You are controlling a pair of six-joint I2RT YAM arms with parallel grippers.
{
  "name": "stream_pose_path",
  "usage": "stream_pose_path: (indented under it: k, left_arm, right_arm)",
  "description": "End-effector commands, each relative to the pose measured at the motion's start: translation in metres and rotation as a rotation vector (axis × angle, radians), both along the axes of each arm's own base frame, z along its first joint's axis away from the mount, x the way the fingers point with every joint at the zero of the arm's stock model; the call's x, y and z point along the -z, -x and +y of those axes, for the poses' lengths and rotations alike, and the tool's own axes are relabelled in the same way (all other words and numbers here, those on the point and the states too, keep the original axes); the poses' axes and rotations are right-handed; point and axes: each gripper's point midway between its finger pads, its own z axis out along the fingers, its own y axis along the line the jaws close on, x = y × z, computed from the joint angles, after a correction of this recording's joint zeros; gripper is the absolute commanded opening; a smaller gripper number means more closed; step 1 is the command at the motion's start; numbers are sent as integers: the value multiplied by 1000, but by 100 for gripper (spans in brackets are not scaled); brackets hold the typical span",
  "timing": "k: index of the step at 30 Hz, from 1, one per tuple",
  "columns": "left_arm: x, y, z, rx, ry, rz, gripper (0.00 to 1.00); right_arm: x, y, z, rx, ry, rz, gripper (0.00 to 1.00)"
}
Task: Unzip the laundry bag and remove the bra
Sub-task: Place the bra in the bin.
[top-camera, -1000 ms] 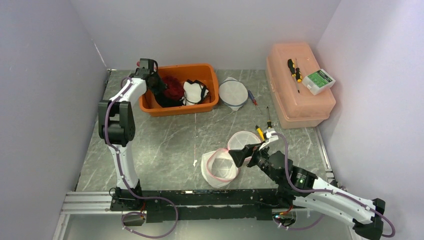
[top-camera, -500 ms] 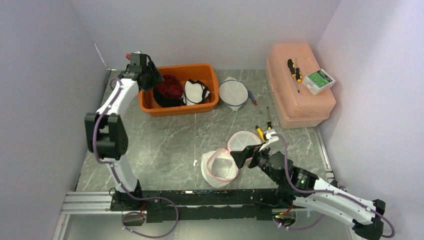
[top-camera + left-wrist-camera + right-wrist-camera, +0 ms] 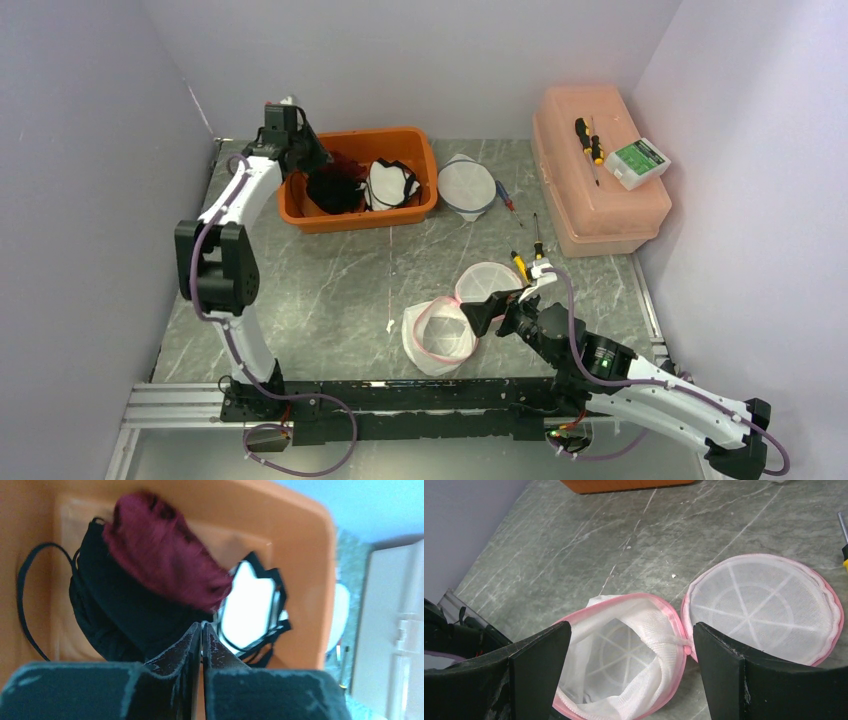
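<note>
The bag (image 3: 624,680) lies unzipped on the table (image 3: 330,290) in front of the right arm. Its lid (image 3: 764,605) is folded back flat beside it, touching at the pink hinge edge. The mesh hollow shows only its own ribs, so the bag looks empty. The right gripper (image 3: 631,626) hovers low over it with its jaws spread wide, 1 finger to each side of the bag's mouth and nothing between them.

The bra (image 3: 150,560), a bunched dark one with a maroon cup on top, sits in the left half of the bin (image 3: 360,215) at the far side of the table, well apart from the bag. A 2nd, white bra (image 3: 247,605) with black trim lies just beside it toward the middle of the bin.

The left gripper (image 3: 201,630) hangs above the bin's left end, fingers pressed together. In the wrist view the tips sit against the dark fabric, and no cloth shows pinched between them, so they appear to hold nothing.

From these jaws the bra lies straight ahead and below. Its bulk runs diagonally away from the tips, and a loose strap loops out toward the bin's left wall. The left arm is by far the nearer.

As things lie, the task looks far from done. What likely remains is for the left arm to grasp the bra, carry it over and put it into the bag.
</note>
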Motion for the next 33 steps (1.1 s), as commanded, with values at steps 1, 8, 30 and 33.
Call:
stream_pose_path:
  k: [1, 8, 30, 33]
  left_arm:
    - [33, -8, 10, -8, 14, 74, 9]
    - [65, -6, 12, -30, 45, 110, 8]
    - [-72, 83, -54, 82, 62, -182, 94]
    - [-71, 139, -93, 136, 21, -163, 94]
  right_arm:
    - [-20, -1, 1, 4, -50, -25, 96]
    - [-17, -1, -1, 10, -42, -18, 96]
    - [-25, -6, -12, 71, -44, -25, 99]
    - [-23, -9, -23, 136, -53, -1, 100]
